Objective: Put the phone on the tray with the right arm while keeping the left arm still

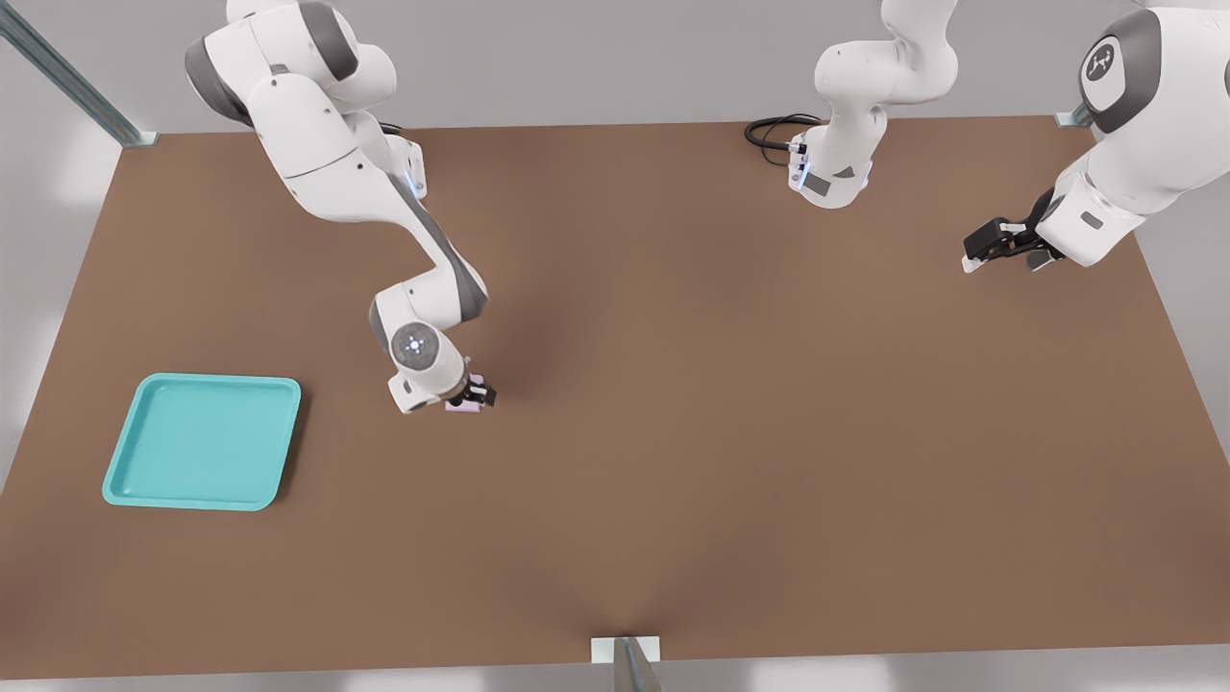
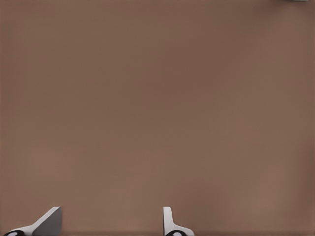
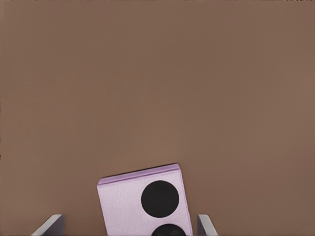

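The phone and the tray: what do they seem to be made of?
The phone looks like matte, finely grained lilac plastic or leatherette, with glossy black lenses. It lies between the open gripper fingers. The tray looks like smooth turquoise plastic, moulded with a rounded rim.

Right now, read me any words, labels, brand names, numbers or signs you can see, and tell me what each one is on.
No readable words or numbers.
White logo mark, a symbol and no letters: on the grey cap of the parked arm.
Ring of light dots, no text: on the right arm's round cap.
The phone, between the open gripper's fingertips, shows two black lenses, no brand.
The tray and table are unmarked.
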Available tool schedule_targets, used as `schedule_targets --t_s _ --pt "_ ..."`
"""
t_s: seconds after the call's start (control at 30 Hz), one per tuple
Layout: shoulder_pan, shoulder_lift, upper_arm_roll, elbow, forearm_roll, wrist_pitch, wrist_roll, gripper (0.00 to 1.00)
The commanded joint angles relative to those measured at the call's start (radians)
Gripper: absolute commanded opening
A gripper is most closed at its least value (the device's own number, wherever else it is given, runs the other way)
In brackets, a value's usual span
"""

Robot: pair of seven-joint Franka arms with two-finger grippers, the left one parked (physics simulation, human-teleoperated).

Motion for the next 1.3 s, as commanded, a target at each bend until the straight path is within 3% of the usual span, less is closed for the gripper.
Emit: schedule_targets --t_s 0.0,0.1,0.27,0.4,0.77,0.87,1.13,1.27 --pt "0.000 -0.009 0.000 -0.019 -0.001 0.102 -0.173 1.00" --pt "-0.011 -0.014 0.000 -0.036 -0.001 0.101 -0.305 1.00" --pt "-0.009 -0.003 0.000 -0.041 -0.008 0.093 -0.333 1.00" --pt "-0.011 0.015 0.000 -0.050 -0.094 0.094 -0.419 1.00" --pt "0.000 0.060 0.000 -0.039 -0.116 0.108 -0.411 1.00" --pt "-0.001 0.058 0.000 -0.039 -0.114 0.107 -0.408 0.81" --pt "-0.009 0.009 0.000 -0.032 -0.113 0.087 -0.411 0.82" --pt "-0.043 -0.048 0.000 0.005 -0.113 -0.024 -0.425 0.81"
